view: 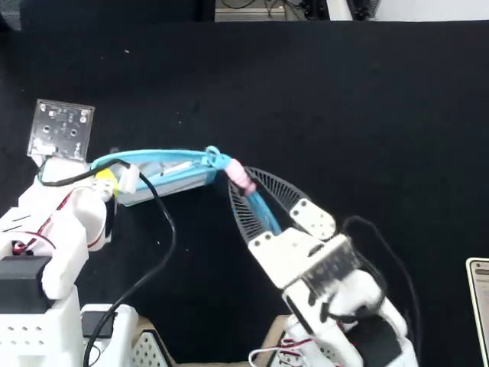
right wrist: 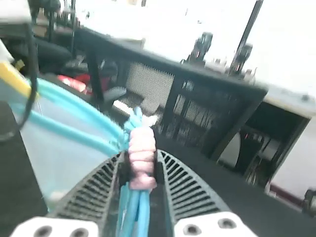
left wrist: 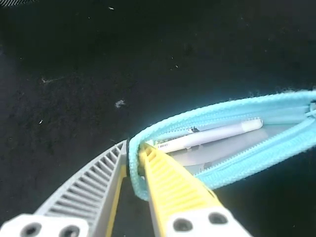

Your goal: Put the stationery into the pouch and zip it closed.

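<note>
A light blue pouch (view: 164,173) is held above the black table with its zip open. Inside it rests a white pen (left wrist: 210,138). My left gripper (left wrist: 133,159), with one yellow and one grey finger, is shut on the pouch's end by the zip's edge (left wrist: 136,168). At the pouch's other end my right gripper (view: 246,200) is shut on the pink zip pull (view: 240,176) and its blue cord (right wrist: 133,212). The pull (right wrist: 141,160) sits squeezed between the black ribbed fingers.
A small circuit board (view: 61,130) is at the back left near the left arm. A white object (view: 480,287) pokes in at the table's right edge. Black cables (view: 145,252) trail over the table in front of the pouch.
</note>
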`<state>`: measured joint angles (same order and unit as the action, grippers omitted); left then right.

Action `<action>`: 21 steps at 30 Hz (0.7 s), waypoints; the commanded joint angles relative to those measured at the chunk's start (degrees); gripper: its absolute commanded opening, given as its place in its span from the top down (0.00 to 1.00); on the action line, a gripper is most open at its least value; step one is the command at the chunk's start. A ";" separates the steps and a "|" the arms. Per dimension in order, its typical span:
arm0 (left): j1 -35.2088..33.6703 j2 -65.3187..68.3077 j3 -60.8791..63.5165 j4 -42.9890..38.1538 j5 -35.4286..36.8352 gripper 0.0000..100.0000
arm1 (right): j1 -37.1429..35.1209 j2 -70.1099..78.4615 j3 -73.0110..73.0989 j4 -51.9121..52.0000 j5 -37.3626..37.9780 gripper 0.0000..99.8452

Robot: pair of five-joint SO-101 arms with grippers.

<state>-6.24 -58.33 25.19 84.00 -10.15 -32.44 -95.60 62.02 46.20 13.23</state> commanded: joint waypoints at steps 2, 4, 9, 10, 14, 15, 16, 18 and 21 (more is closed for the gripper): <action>-0.04 0.44 -3.82 -0.09 1.32 0.97 | -0.62 15.25 -8.57 -0.26 0.79 0.99; -0.40 0.44 -4.97 -0.09 1.32 0.95 | -0.62 21.14 -12.35 -0.35 0.79 0.99; -0.48 -0.44 -6.73 -0.26 1.32 0.81 | -0.62 31.96 -21.41 -0.35 0.79 0.99; -0.48 -1.32 -7.16 -0.26 1.32 0.79 | -0.62 33.63 -22.55 -0.35 0.79 0.99; -0.48 -6.59 -10.68 -0.35 1.32 0.78 | -0.62 38.29 -24.48 -0.35 0.79 0.99; -0.48 -8.18 -11.47 -0.53 1.32 0.78 | -0.62 38.81 -24.48 -0.35 0.79 0.99; -0.48 -9.76 -11.65 -1.49 1.32 0.78 | -0.62 38.99 -24.40 -0.35 0.79 0.99; -0.48 -12.84 -11.56 -2.90 1.32 0.78 | -0.62 38.99 -24.22 -0.26 0.79 0.99; -0.48 -17.49 -8.66 -5.54 1.32 0.78 | -0.44 38.90 -24.57 -0.26 0.79 0.99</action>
<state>-6.42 -70.81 16.40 81.98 -9.36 -32.53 -57.45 40.31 46.20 13.49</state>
